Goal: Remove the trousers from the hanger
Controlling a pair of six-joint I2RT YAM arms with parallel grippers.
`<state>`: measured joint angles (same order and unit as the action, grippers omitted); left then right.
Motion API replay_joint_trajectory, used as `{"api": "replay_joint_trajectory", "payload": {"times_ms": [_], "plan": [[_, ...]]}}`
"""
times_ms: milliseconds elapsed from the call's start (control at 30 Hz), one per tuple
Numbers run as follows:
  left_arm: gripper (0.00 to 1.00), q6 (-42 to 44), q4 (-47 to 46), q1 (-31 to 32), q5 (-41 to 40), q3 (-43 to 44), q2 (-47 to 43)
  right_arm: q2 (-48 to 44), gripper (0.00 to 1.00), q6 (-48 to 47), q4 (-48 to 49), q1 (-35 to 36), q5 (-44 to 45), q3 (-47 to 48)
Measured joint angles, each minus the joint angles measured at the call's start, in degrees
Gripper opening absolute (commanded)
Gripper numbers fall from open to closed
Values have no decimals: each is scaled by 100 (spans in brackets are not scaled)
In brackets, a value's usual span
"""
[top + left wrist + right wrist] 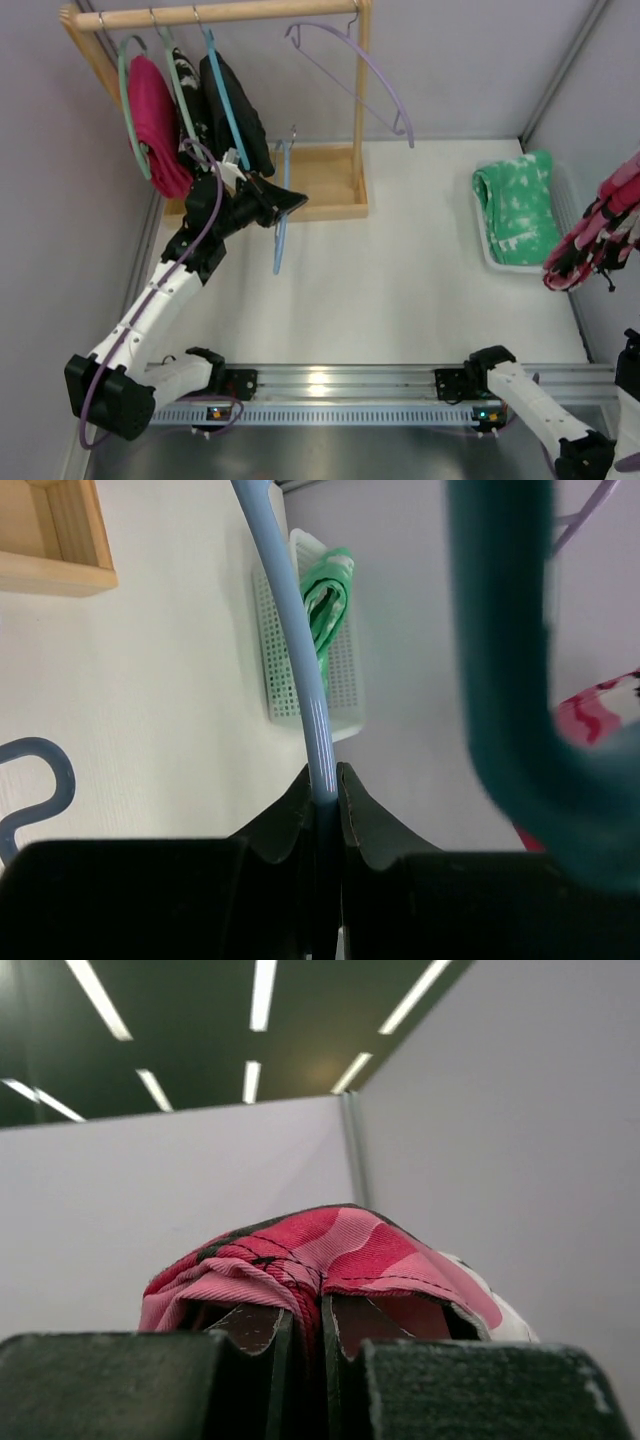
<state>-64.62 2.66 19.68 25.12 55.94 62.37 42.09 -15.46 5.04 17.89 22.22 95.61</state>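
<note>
Your left fingers [285,825] pinching the light-blue hanger [300,650], your right fingers [250,1330] clamped on the camouflage trousers [330,1250], seemingly dangling, the two well apart.

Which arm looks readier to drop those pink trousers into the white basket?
Right. The right gripper is shut on the trousers, which hang close by the basket. The left gripper is busy clamping the blue hanger, far over by the rack.
</note>
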Motion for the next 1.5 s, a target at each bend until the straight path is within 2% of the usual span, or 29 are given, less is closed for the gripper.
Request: {"api": "replay_joint_trajectory", "payload": {"times_ms": [167, 333, 467, 600, 767, 933, 1167, 1367, 1500], "plan": [[0, 146, -2, 164, 146, 0, -24, -313, 0, -990, -614, -448, 957, -577], [0, 271, -2, 354, 286, 0, -114, -610, 0, -2107, -632, -516, 1899, -2173], [0, 286, -7, 422, 389, -2, -214, -610, 0, -2791, -621, -538, 2269, -3375], [0, 245, -4, 435, 426, -35, -326, -376, 0, -3274, -382, -564, 2337, -4011], [0, 227, -13, 444, 450, -83, -503, 181, 0, -3456, 33, -776, 2243, -4052], [0, 210, -20, 444, 450, -223, -638, 533, 0, -3364, 57, -1405, 2055, -3801], [0, 146, -48, 448, 448, -282, -632, 428, 0, -3471, 48, -1569, 2046, -3375], [0, 127, -127, 448, 463, -282, -597, 608, 0, -3534, 490, -2035, 1886, -3447], [0, 136, -131, 461, 472, -282, -584, 1215, 0, -3486, 1191, -2570, 1495, -3882]]}}
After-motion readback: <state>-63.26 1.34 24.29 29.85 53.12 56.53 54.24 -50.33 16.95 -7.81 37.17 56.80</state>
